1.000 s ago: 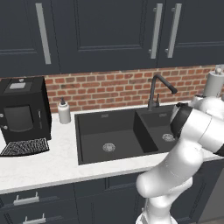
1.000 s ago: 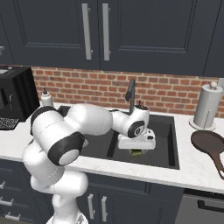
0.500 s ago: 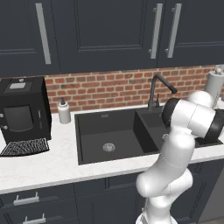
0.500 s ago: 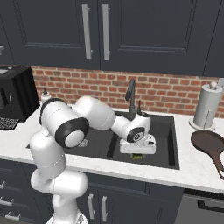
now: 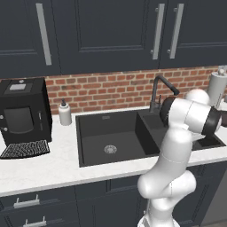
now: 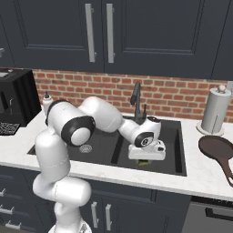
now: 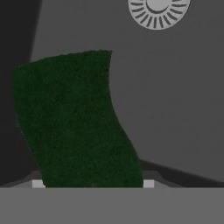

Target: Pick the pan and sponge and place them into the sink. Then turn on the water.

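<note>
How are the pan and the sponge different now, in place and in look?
The pan lies on the counter right of the sink, free; the sponge hangs over a sink basin, held in the pincer. The pan is round and dark brown; the sponge is small, showing its green top.

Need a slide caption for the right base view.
Gripper lowers the sponge into the black sink; pan waits on the counter.

Green-topped sponge (image 7: 74,122) hangs over sink's (image 6: 175,166) right basin; pan (image 6: 219,150) on counter.
</note>
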